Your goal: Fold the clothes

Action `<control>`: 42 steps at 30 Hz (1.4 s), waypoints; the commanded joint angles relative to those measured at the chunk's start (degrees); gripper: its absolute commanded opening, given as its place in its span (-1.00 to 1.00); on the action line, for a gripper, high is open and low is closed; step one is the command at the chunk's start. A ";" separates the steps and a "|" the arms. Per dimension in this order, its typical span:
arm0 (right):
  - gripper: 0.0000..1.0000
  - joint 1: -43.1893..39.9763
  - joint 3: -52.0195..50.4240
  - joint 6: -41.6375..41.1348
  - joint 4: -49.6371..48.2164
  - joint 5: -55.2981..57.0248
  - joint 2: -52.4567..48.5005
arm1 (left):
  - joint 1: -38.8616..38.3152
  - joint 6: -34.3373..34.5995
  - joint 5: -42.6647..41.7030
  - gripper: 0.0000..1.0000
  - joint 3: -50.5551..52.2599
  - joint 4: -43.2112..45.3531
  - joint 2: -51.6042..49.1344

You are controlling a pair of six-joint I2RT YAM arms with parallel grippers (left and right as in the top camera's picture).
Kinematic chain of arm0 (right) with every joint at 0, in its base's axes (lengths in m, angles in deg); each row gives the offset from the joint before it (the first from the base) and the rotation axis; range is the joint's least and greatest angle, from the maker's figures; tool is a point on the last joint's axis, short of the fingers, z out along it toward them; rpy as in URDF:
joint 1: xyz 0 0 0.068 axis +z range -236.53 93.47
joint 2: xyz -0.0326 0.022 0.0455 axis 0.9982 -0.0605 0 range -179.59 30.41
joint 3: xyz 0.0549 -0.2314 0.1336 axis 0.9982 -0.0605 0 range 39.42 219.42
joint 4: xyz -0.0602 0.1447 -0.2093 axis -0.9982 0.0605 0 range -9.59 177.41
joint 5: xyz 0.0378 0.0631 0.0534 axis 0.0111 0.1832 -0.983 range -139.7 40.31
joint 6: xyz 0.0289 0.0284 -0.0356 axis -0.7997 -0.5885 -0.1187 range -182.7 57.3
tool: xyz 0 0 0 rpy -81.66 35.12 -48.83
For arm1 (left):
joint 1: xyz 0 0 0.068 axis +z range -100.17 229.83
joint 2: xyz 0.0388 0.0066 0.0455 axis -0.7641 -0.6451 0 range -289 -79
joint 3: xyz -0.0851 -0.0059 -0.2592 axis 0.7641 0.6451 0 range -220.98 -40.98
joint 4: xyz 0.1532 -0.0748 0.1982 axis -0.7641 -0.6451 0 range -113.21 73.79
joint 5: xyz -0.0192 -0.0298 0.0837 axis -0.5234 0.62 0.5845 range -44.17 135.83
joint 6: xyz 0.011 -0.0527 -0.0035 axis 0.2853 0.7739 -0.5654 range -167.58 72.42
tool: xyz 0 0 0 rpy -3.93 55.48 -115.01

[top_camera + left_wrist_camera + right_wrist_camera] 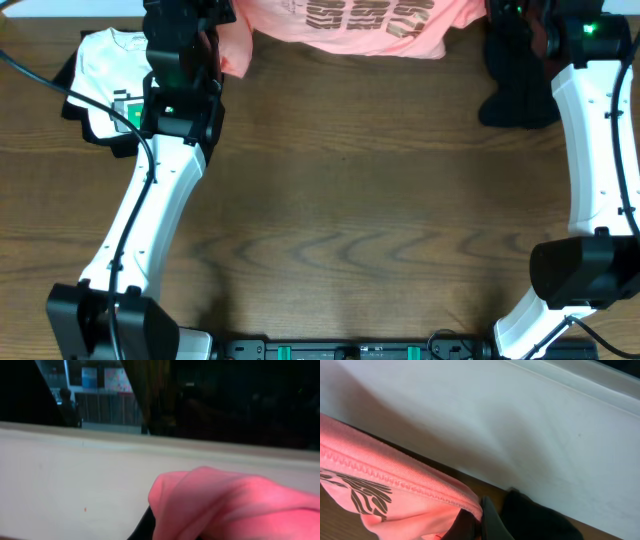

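Salmon T-shirt point(350, 25) stretching between left pincer point(150, 530) and right pincer point(480, 521), both pinching its cloth; folding apparently not yet beginning.

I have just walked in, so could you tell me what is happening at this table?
The robot is working on the salmon-pink T-shirt at the far edge of the table. The left hand is shut on a bunched part of it, the right hand on a stitched edge. The shirt is spread between them, print up, with no fold showing yet. A white T-shirt lies on dark cloth beside the left arm; a dark garment lies by the right arm.
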 commanded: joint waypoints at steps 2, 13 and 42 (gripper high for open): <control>-0.98 -1.81 0.37 0.70 1.49 1.20 -2.75 | 0.98 -1.01 -2.03 -0.88 -0.87 -5.66 -4.46; -0.98 -1.95 0.37 -2.93 22.12 -0.46 -10.38 | 0.98 -0.98 -16.20 -0.88 -0.87 -37.88 -7.93; -0.10 -1.84 0.37 -3.65 62.90 -4.96 -10.49 | 0.94 -1.01 -34.21 0.00 -0.87 -90.58 -7.91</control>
